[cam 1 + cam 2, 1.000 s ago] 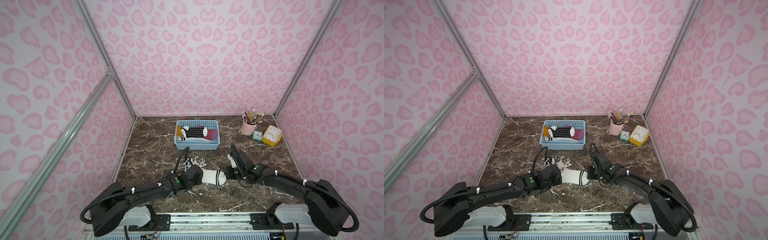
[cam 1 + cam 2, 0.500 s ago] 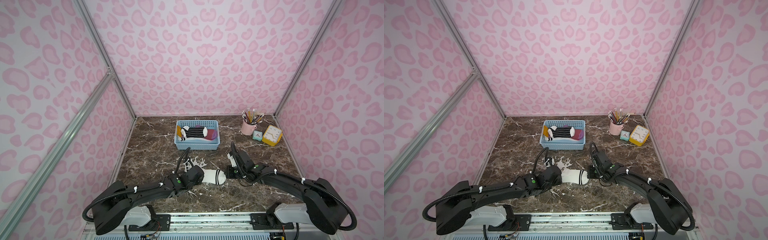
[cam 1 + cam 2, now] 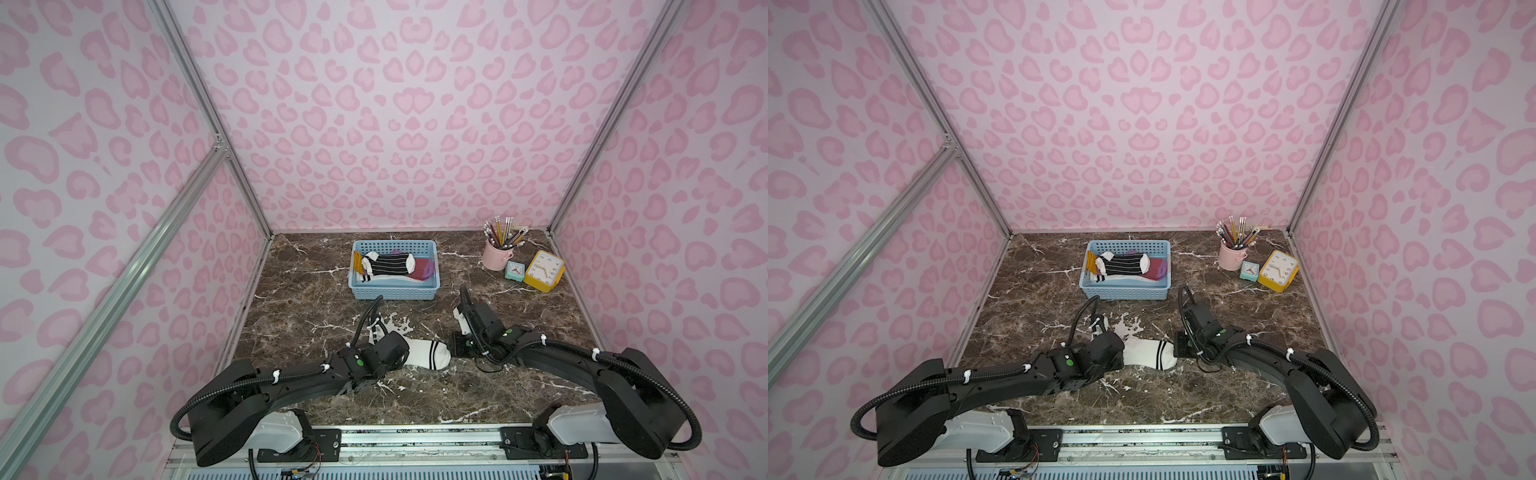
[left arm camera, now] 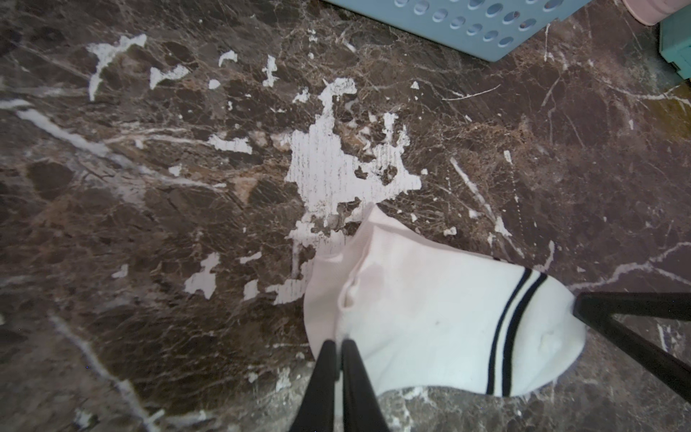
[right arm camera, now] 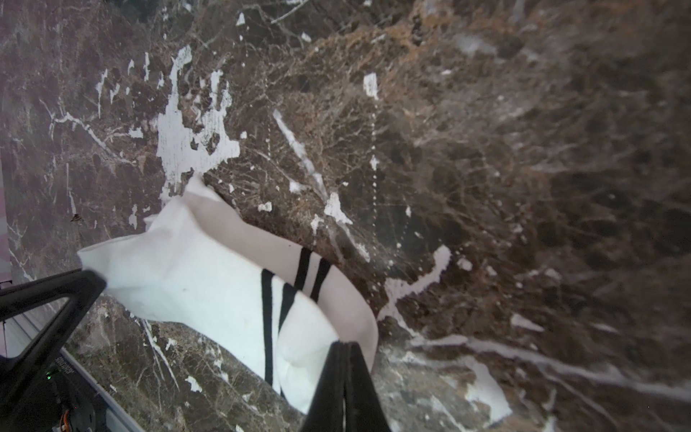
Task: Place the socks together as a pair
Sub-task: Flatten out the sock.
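Flanking the white socks (image 5: pixel 194 276) at both ends, I reach in low over the front edge of the marble table (image 3: pixel 316 291). They lie at its front middle, one on the other, black bands nearly matched (the under one peeks out on the basket side). My right gripper (image 5: pixel 346 344) has its jaws pressed together on the toe end. My left gripper (image 4: pixel 338 342) sits at the cuff end with only a thin slit between its fingers, and I cannot tell whether cloth is pinched there. Bare marble runs from the socks' far edge to the front wall of the blue basket (image 3: pixel 395 293), which holds a black striped sock (image 3: pixel 388 264) and a maroon sock (image 3: pixel 424 269). More bare marble spreads toward the left wall. Well apart, in the far right corner, stand a pink pencil cup (image 3: pixel 496 257), a small teal clock (image 3: pixel 514 271) and a yellow clock (image 3: pixel 543 271), close together.
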`<state>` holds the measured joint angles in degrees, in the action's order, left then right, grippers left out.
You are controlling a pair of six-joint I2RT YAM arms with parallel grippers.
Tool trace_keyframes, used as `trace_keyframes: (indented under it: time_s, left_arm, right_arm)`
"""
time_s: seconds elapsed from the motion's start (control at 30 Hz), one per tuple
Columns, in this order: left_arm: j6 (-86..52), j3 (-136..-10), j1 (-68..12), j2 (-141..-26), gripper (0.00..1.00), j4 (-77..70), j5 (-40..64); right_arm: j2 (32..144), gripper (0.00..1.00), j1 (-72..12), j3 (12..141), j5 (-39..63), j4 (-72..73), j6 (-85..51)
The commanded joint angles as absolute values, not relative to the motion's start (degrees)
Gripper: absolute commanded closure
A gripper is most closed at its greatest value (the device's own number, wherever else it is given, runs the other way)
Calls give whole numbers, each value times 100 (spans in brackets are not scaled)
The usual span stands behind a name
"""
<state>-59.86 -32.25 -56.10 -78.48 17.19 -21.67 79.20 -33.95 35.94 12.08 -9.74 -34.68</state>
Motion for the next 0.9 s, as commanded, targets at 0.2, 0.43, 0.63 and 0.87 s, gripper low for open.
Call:
trace_keyframes:
  time_s: [0.2, 0.43, 0.63, 0.87]
  left_arm:
    - [-5821, -3342, -5607, -7600, 55, 1600, -2396]
    - [-5267, -3683, -5215, -7859, 51, 1897, -2097]
    - [-4769, -3574, -4933, -8165, 49, 1303, -1520]
    - [-4495, -3548, -4724, -8536, 48, 769, -931]
  right_arm:
    - [7884, 72, -3388, 3724, 855, -916, -3523]
    - [7413, 62, -3442, 3332, 914, -880, -3821]
    - [7010, 53, -3712, 2818, 792, -740, -4263]
    - [7082, 51, -3762, 2630, 861, -387, -4512]
